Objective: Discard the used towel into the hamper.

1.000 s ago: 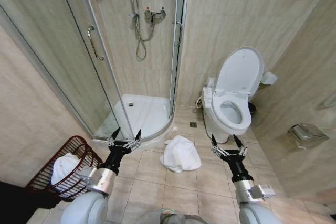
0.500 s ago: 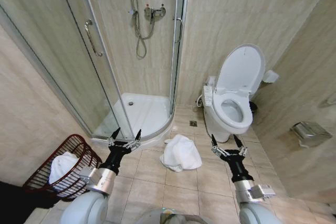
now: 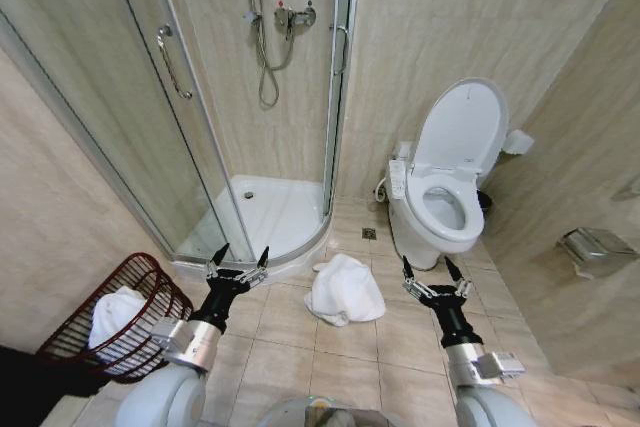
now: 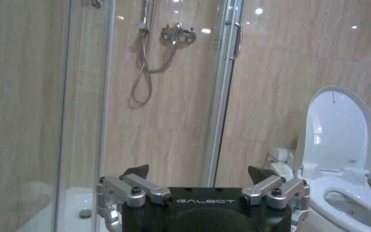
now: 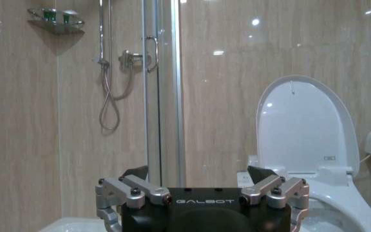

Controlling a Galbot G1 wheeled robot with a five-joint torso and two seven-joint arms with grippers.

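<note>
Head view: a crumpled white towel (image 3: 345, 290) lies on the tiled floor (image 3: 300, 347) at lower centre, between the shower tray (image 3: 268, 215) and the toilet (image 3: 445, 197); the hamper (image 3: 120, 315) tilts at lower left, a white cloth (image 3: 112, 312) inside; the left hand (image 3: 238, 263) and right hand (image 3: 432, 273) hover released, fingers spread, empty.

Left wrist view: left hand (image 4: 198, 175) open before the shower door (image 4: 227, 87).

Right wrist view: right hand (image 5: 200, 174) open, toilet at right.
</note>
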